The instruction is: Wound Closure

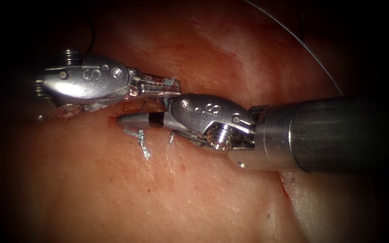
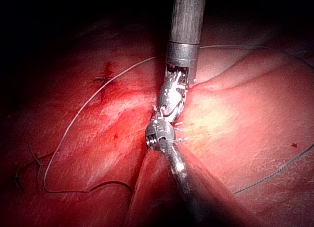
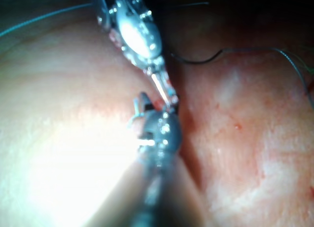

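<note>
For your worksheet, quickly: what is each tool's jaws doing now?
Left arm's silver needle driver: jaws closed; whether they hold anything cannot be told.
Right arm's silver needle driver: jaws open; held thing unclear.

Surgical training bench in a robotics laboratory. Two metal wristed needle drivers, the left tool [image 1: 158,87] and the right tool [image 1: 133,120], meet over the cut [image 1: 136,105] in a slab of pale pink tissue [image 1: 181,198], with thread [image 1: 293,33] trailing across its surface.

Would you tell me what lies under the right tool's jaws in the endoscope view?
Pale blue thread lies on the tissue just below the right tool. Its open jaws cover the cut beneath them; the needle cannot be made out.
</note>
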Controlling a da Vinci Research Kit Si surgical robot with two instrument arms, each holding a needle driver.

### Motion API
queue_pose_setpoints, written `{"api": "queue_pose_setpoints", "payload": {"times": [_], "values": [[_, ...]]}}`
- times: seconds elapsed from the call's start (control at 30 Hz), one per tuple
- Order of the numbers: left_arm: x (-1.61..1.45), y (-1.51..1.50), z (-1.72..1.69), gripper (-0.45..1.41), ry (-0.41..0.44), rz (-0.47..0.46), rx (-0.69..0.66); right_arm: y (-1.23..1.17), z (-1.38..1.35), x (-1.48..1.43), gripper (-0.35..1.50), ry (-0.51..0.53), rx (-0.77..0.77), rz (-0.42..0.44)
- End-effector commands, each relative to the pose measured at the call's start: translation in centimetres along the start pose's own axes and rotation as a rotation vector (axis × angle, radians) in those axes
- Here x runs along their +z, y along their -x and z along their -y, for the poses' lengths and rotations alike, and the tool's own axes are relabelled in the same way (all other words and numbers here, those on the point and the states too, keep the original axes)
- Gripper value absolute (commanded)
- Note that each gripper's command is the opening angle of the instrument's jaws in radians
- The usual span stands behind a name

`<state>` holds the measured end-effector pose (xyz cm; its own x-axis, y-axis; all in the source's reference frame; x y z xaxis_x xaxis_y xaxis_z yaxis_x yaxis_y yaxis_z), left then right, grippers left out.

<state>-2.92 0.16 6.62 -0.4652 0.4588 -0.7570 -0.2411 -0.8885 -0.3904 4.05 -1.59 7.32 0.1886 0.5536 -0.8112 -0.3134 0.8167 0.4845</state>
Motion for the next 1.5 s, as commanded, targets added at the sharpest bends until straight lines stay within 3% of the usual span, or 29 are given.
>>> {"api": "queue_pose_setpoints", "payload": {"times": [0.03,0.37,0.4,0.43,0.47,0.5,0.77,1.2,1.33,1.37,1.43,1.47,1.5], "values": [[0.06,0.01,0.0,-0.45,0.001,-0.001,0.0,0.02,0.01,0.06,-0.35,-0.007,-0.015,-0.002],[0.01,0.01,0.01,-0.45,0.005,-0.007,0.0,-0.04,-0.06,-0.05,-0.35,-0.025,-0.045,-0.005],[-0.02,0.01,0.02,-0.45,0.007,-0.008,0.0,-0.04,-0.06,-0.06,0.07,-0.014,-0.045,-0.006],[-0.08,0.01,0.04,-0.45,0.007,-0.013,-0.001,-0.05,-0.06,-0.12,0.78,0.011,-0.049,-0.009],[-0.13,0.02,0.06,-0.45,-0.006,-0.011,0.005,-0.06,-0.07,-0.18,1.04,0.034,-0.035,-0.012],[-0.18,0.03,0.08,-0.45,-0.014,-0.009,0.004,-0.08,-0.07,-0.24,1.11,0.046,-0.027,-0.012],[-0.63,0.31,0.37,-0.45,-0.084,0.01,0.0,-0.14,-0.17,-0.76,1.15,0.097,-0.009,-0.023],[-0.89,1.05,0.06,-0.45,-0.119,0.037,0.028,-0.14,-0.15,-0.8,1.15,0.109,-0.001,-0.024],[-0.94,1.22,-0.01,-0.45,-0.117,0.093,0.008,-0.14,-0.15,-0.79,1.15,0.11,-0.001,-0.024],[-0.95,1.26,0.0,-0.38,-0.115,0.109,0.013,-0.14,-0.15,-0.79,1.15,0.11,-0.001,-0.024],[-0.99,1.38,0.02,0.12,-0.102,0.141,-0.005,-0.13,-0.15,-0.79,1.15,0.11,-0.001,-0.024],[-0.99,1.38,0.02,0.12,-0.102,0.141,-0.005,-0.13,-0.15,-0.79,1.15,0.11,-0.001,-0.024],[-1.01,1.41,0.03,0.34,-0.093,0.139,-0.021,-0.13,-0.15,-0.8,1.15,0.11,-0.001,-0.024]]}}
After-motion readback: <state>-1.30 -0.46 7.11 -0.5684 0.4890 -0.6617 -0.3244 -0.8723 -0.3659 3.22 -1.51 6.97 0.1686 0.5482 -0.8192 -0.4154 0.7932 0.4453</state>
